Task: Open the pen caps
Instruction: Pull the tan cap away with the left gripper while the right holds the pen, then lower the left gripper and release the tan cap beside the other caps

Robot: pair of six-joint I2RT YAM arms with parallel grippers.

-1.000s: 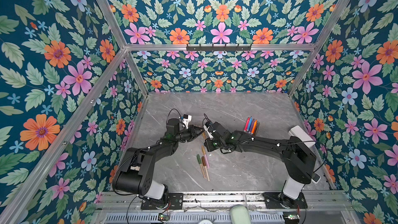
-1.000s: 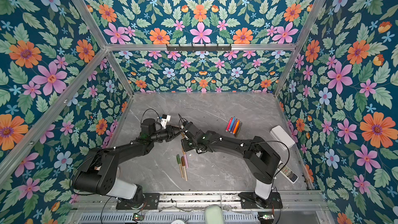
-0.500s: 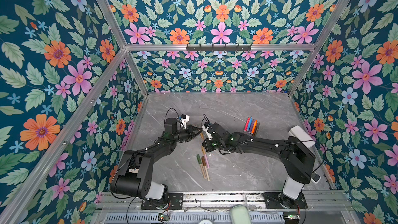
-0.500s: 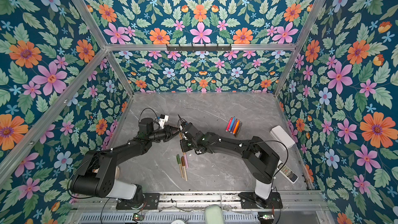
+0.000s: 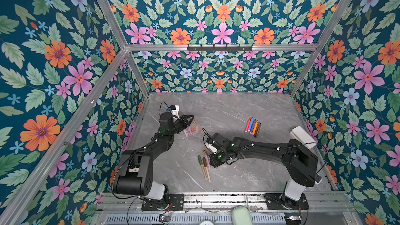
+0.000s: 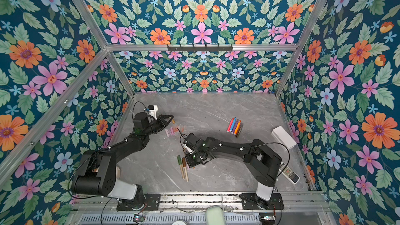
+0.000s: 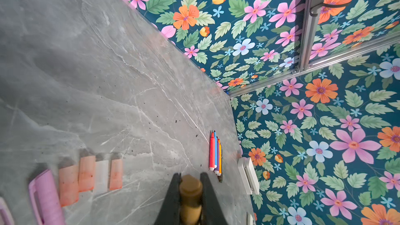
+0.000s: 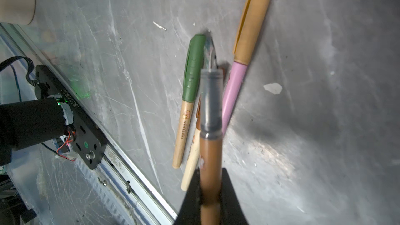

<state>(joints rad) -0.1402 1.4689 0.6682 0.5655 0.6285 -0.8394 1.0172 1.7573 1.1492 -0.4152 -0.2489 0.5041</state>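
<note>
The grey marble bench (image 5: pixel 227 109) is sitting inside floral walls (image 5: pixel 65 61). The left claw (image 7: pixel 190 178) is pinching a brown cap (image 7: pixel 190 193); the loose caps (image 5: pixel 193 130) are lying just beside it, at its 5 o'clock in a top view. The right claw (image 8: pixel 210 170) is pinching the uncapped brown pen (image 8: pixel 211 146), axis along the claw, over the capped pens (image 5: pixel 203 164). Only the wrist views are showing both grips plainly.

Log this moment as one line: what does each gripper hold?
left gripper: shut on tan cap | right gripper: shut on uncapped brown pen | green pen: capped, on table
</note>
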